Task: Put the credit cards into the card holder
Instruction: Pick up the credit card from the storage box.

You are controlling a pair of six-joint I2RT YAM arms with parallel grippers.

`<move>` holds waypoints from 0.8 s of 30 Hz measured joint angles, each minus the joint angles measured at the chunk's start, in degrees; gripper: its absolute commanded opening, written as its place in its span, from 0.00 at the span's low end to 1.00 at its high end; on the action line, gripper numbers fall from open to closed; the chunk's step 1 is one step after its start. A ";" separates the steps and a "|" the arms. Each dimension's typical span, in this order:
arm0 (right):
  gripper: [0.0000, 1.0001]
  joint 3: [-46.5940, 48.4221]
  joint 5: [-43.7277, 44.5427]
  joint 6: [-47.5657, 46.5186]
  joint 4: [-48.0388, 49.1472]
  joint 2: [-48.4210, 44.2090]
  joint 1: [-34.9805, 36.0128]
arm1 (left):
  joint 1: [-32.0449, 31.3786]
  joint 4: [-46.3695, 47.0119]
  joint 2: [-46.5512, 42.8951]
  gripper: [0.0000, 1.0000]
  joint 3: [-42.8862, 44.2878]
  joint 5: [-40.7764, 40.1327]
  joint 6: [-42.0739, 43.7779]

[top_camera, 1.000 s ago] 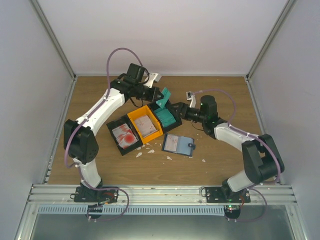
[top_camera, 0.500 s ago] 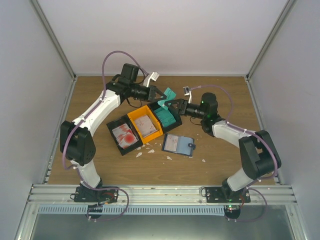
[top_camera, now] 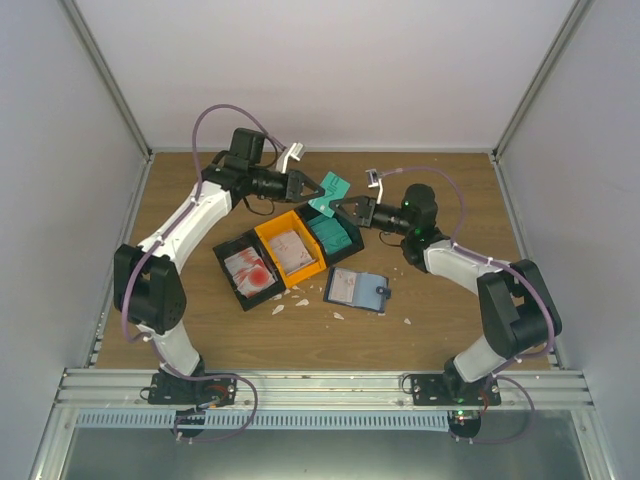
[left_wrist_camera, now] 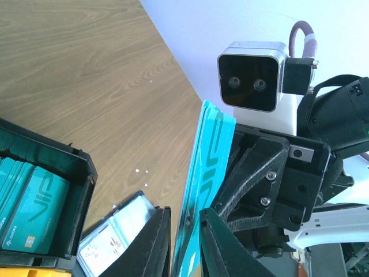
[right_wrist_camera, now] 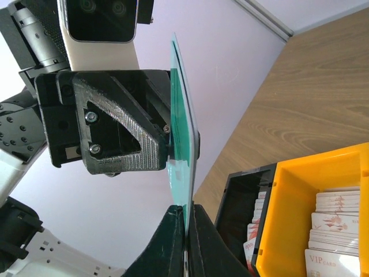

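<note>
Since a second ago the right gripper (right_wrist_camera: pixel 184 210) has closed from wide open, and both arms have carried the teal card (right_wrist_camera: pixel 181 133) up and slightly farther from the card holder (top_camera: pixel 357 289). That card now hangs in the air on the far side of the holder, lying roughly flat. The right gripper's jaws are pressed together on one of its edges. The left gripper (left_wrist_camera: pixel 185 216) flanks the same card from the other side. Its jaws sit close against both faces, and I cannot tell whether they still pinch it or have just let go. The holder lies open and flat on the table (top_camera: pixel 450 200), with its long axis running left to right at a slight slant. It sits below the card and nearer the arm bases. The right arm is plainly the nearer one to it, so my guess is that the card is being passed to that arm for the insertion. Getting there would mean bringing the card down and toward the bases, then turning it to line up with a slot. Just beyond the holder on its left sits the row of three bins (top_camera: pixel 290 248), holding more teal, pale and red-blotched cards. White scraps (top_camera: pixel 290 300) lie beside the holder's left end.
</note>
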 measured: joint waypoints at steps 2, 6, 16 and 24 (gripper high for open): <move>0.01 -0.09 -0.33 0.48 0.94 0.00 -0.07 | 0.42 0.07 -0.59 0.19 -0.59 0.37 -0.17; 0.00 -1.14 -0.96 2.16 4.28 0.00 -0.50 | 1.20 0.09 -1.66 0.20 -1.53 1.11 -0.17; 0.01 -2.19 -1.25 4.00 5.99 0.00 -1.11 | 2.21 0.07 -3.23 0.21 -4.07 1.79 -0.09; 0.01 -2.19 -1.70 4.02 5.99 -0.07 -1.29 | 2.21 0.00 -3.23 0.19 -4.57 1.73 -0.11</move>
